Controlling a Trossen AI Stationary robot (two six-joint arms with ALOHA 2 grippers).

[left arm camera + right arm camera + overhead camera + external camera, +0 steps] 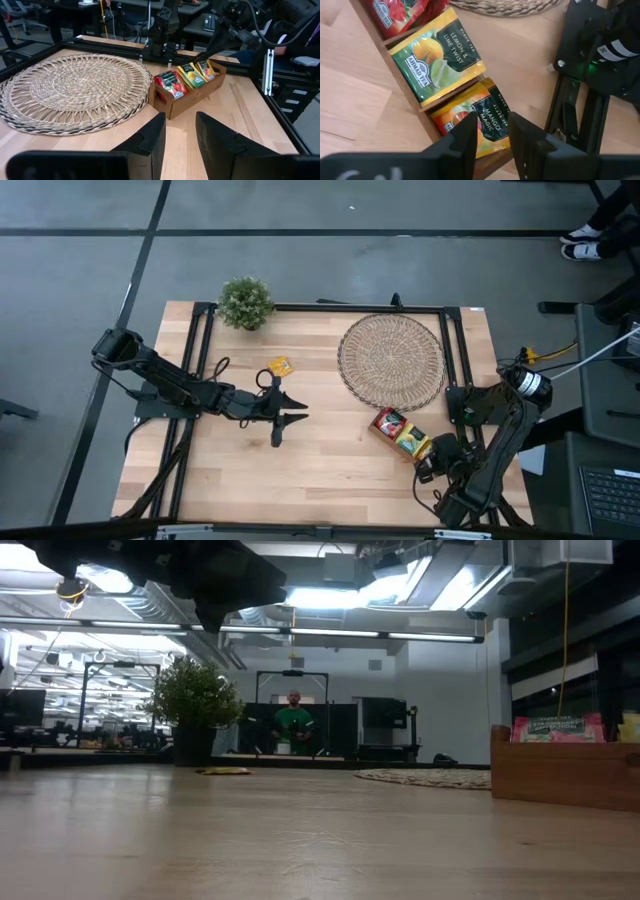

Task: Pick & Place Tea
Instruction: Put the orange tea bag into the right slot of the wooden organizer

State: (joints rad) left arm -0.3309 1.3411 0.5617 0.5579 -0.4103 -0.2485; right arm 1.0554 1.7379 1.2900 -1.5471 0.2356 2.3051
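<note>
High view: overhead, straight down, whole table (pixel 300 470) framed. Low view: tabletop level, facing across toward the room; plant (pixel 193 705) distant, wooden tray (pixel 560 775) perhaps nearest, at right. Left wrist view: forward across woven mat (pixel 70 92) to the tray, mid-range. Right wrist view: close above the tray's sachets (pixel 437 55). Tray shared by all four.

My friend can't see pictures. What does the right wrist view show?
The right gripper hangs open just over an orange mango tea sachet standing in a wooden tray. Next to it sits a yellow-green lemon and lime sachet, then red sachets, with a woven mat's edge beyond.
</note>
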